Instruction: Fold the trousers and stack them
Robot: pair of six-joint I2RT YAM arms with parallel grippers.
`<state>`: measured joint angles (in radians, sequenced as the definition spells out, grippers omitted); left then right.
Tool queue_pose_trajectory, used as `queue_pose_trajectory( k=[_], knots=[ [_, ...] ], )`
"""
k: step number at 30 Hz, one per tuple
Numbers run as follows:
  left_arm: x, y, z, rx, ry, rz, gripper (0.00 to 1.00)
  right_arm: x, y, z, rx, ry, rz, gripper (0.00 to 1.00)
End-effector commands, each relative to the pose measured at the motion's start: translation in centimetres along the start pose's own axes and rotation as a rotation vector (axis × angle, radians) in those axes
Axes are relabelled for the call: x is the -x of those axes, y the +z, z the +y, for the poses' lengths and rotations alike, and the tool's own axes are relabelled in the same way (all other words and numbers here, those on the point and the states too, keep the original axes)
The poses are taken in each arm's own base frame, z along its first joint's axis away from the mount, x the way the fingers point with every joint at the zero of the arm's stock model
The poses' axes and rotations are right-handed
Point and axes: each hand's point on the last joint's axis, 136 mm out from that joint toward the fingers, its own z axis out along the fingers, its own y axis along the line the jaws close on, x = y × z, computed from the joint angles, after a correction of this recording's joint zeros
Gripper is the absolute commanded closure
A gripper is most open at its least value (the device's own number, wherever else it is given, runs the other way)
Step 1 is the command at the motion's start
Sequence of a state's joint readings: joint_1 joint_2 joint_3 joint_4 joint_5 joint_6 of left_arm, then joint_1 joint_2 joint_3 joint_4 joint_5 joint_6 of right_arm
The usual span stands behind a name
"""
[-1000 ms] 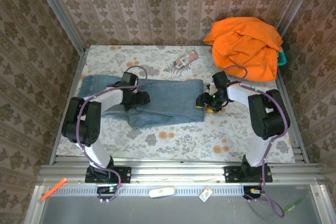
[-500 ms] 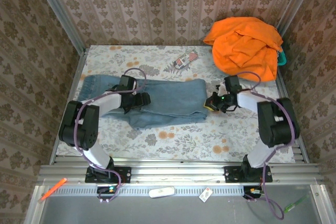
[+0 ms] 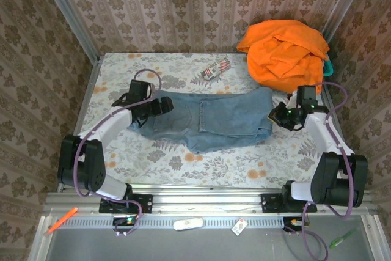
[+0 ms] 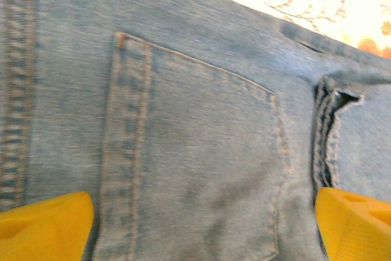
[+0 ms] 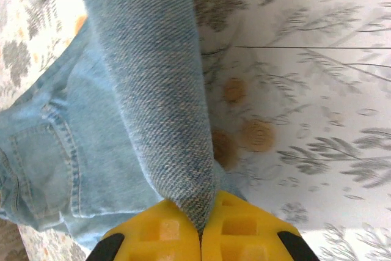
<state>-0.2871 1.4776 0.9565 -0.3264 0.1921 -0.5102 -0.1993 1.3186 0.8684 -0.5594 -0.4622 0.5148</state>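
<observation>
The flower-patterned bench [image 3: 183,158] carries the trousers [image 3: 214,117], pale blue denim lying as a broad, rumpled band between the two claws. They run from the left claw [image 3: 160,107] across to the right claw [image 3: 282,116]. The orange garment [image 3: 284,53] is heaped beyond the right claw in the far corner, apart from the denim.

The work looks to be at an early stage. The denim is spread and pulled roughly flat, with a lower layer showing along the near edge. No tidy fold is finished and nothing is stacked, so the folding proper and the stacking are both left to do.

The right claw [image 5: 200,227] is pinched tight on a ridge of denim, its yellow fingers [image 5: 165,231] pressed together around the cloth, which rises away from it in a taut strip. The left claw [image 4: 208,224] stands wide, one yellow finger [image 4: 43,218] at each side of a back pocket [image 4: 195,151] and nothing held between them.

Compared with a second ago, the right claw has travelled outward towards its own side and dragged the whole garment with it. The denim now reaches further that way and has left the far-left part of the bench. The left arm has lifted its claw higher.

A small striped packet [image 3: 214,70] lies beyond the trousers, between the claws.
</observation>
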Motion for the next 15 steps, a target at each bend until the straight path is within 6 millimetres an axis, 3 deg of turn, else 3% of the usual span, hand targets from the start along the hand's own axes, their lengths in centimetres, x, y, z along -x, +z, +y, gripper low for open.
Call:
queue_pose_trajectory(
  k=[1,6,11,15],
  knots=[
    [0.2,-0.7,4.0,0.127,-0.059,0.004,0.05,2.1,-2.8,-1.0,-0.051,0.013,-0.087,1.0],
    [0.0,-1.4,8.9,0.308,-0.081,0.007,0.04,4.2,-5.0,-0.5,-0.063,0.008,-0.15,1.0],
    [0.0,-0.4,10.5,0.381,-0.053,0.011,0.05,5.6,-5.8,0.9,-0.034,-0.006,-0.172,1.0],
    [-1.3,1.9,11.2,0.387,-0.058,0.084,0.18,5.6,-6.5,2.4,0.001,-0.034,-0.169,1.0]
  ],
)
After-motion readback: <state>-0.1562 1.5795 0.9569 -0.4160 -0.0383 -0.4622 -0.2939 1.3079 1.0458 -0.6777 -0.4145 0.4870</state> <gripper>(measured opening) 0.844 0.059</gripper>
